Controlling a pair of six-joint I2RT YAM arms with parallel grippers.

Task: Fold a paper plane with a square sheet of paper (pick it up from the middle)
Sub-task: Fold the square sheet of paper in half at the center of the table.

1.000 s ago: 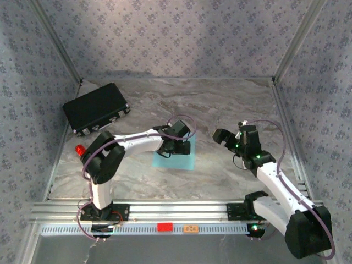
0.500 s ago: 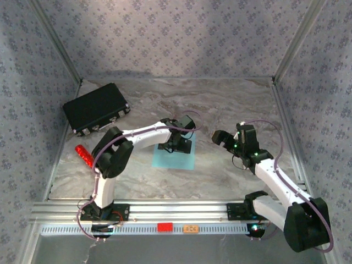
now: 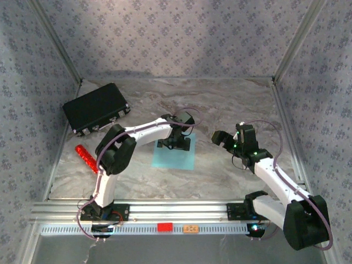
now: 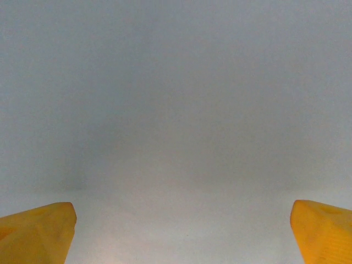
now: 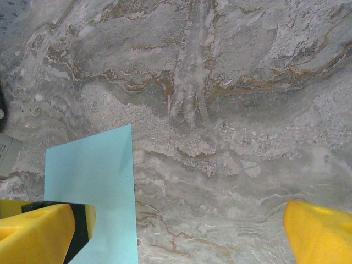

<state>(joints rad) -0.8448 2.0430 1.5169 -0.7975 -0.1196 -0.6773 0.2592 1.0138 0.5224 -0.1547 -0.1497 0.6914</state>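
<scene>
The square sheet of paper (image 3: 175, 159) is light cyan and lies flat, without folds, on the marble table (image 3: 231, 104). My left gripper (image 3: 177, 144) points down over the sheet's far half, close to it or touching. In the left wrist view, a blurred pale surface lies close between its widely spread yellow fingertips (image 4: 38, 234), so the left gripper (image 4: 181, 234) is open and holds nothing. My right gripper (image 3: 219, 137) hovers to the right of the sheet. It is open (image 5: 179, 234) over bare marble, with the sheet's edge (image 5: 93, 181) by its left finger. The paper plane is out of view.
A black rectangular case (image 3: 96, 108) lies at the back left. A small red stick (image 3: 86, 158) lies left of the left arm. Patterned walls enclose the table on three sides, and an aluminium rail (image 3: 165, 212) runs along the near edge.
The left arm's elbow has swung right and its gripper has shifted onto the sheet's far half, uncovering more of the red stick. The right arm has hardly moved.
</scene>
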